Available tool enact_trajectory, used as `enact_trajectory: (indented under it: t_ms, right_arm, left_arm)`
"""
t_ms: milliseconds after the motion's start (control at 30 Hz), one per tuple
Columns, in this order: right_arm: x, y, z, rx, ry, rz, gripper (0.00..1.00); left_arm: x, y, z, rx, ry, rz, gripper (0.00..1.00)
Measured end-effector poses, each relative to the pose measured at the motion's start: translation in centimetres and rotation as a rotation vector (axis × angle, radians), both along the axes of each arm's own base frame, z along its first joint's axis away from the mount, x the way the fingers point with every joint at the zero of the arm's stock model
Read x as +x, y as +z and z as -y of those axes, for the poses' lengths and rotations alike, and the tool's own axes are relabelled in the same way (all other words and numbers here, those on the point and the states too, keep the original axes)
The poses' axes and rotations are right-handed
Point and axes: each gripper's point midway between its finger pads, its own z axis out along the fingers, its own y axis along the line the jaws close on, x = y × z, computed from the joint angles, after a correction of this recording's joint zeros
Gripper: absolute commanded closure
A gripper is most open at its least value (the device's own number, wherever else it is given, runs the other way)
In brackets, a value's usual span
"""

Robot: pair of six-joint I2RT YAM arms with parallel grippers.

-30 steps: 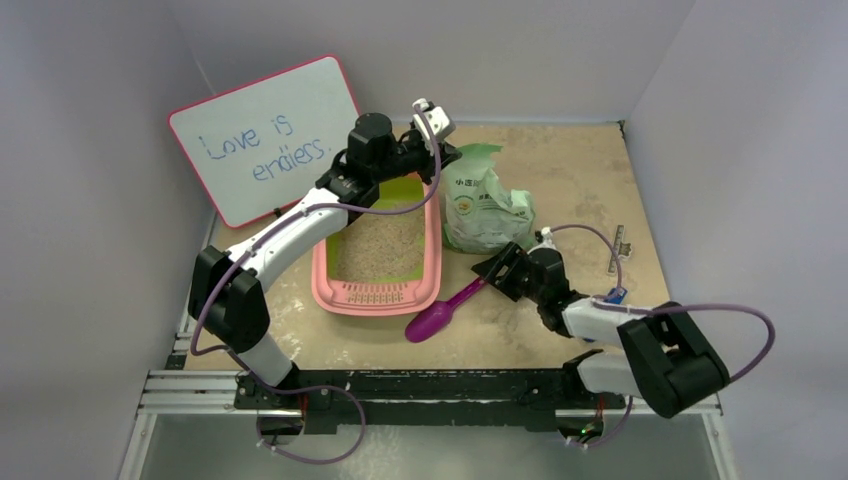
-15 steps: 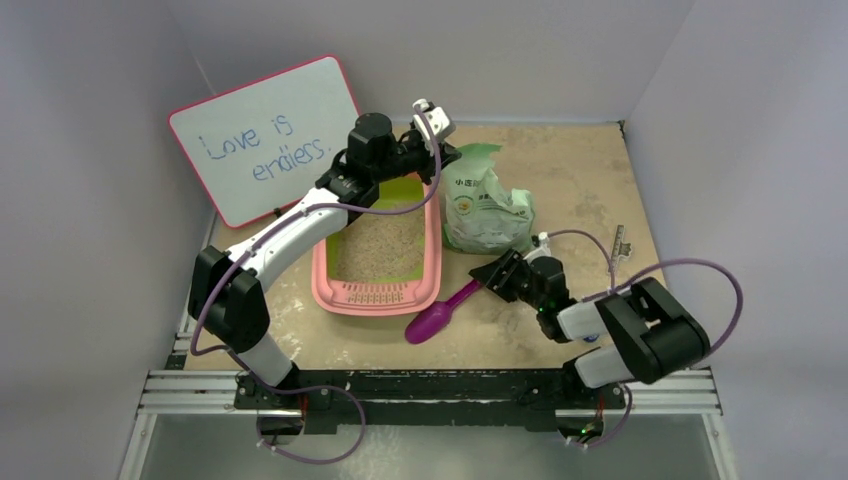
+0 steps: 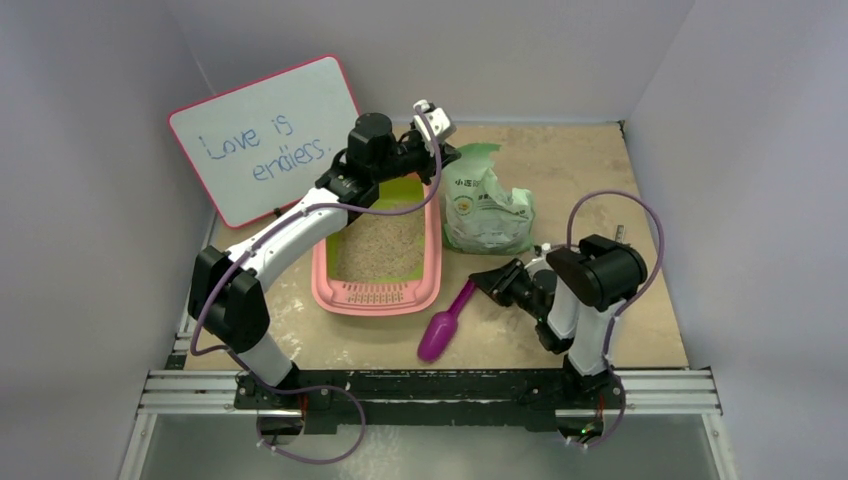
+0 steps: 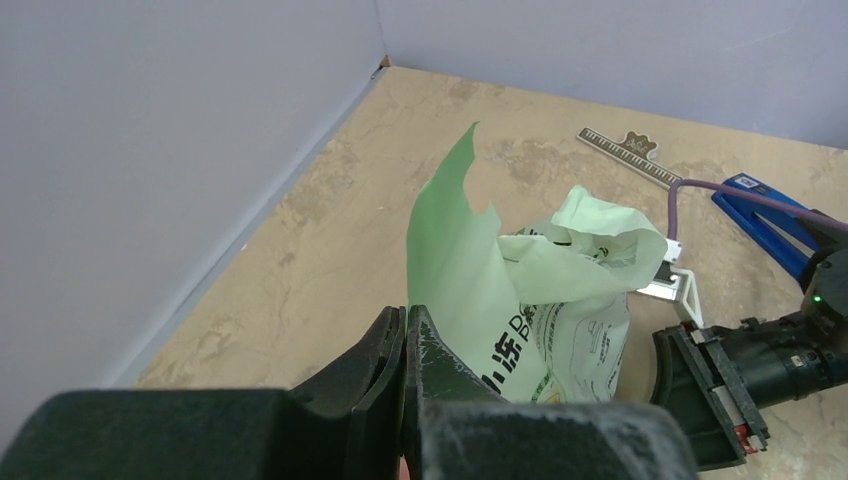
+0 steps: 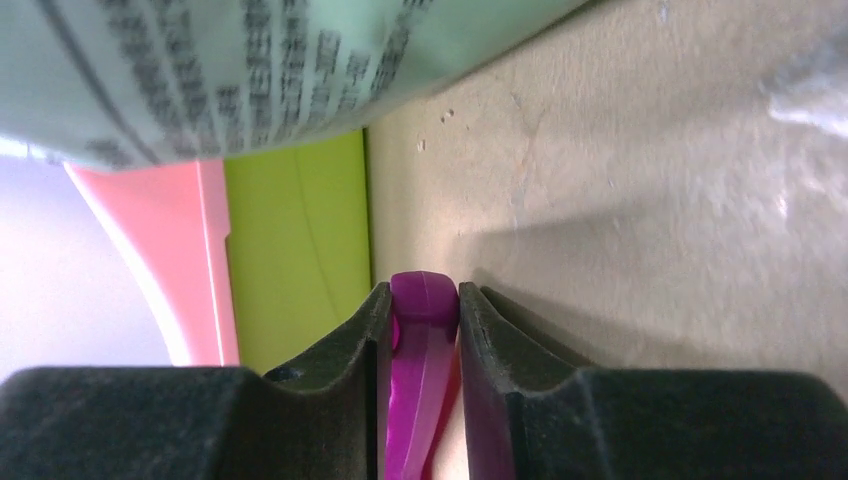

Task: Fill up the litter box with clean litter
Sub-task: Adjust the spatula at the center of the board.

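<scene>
right wrist view shows my right gripper (image 5: 424, 300) pinched onto the purple scoop (image 5: 415, 400) by its handle. from it the litter box (image 3: 322, 275) lies at 9 o'clock, and the scoop's axis runs toward 7. left gripper (image 3: 443, 150) sits closed at the box's 12 o'clock end. since 1 second ago the right jaws narrowed and the scoop swung.

Plain pale grey walls (image 3: 500, 50) close in three sides. Tabletop (image 3: 580, 160): tan, mottled like stone, evenly lit. Pink-framed whiteboard (image 3: 265, 135) leans against the left wall. Aluminium rail (image 3: 190, 390) along near edge.
</scene>
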Motion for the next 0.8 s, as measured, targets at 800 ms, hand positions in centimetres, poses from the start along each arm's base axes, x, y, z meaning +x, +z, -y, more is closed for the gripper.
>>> enact_trajectory:
  t_ms: [800]
  right_arm:
    - [-2.1,17.2,10.1,-0.513,-0.245,0.295,1.0]
  left_arm:
    - [-2.7,0.1,-0.6,0.029,-0.072,-0.02,1.0]
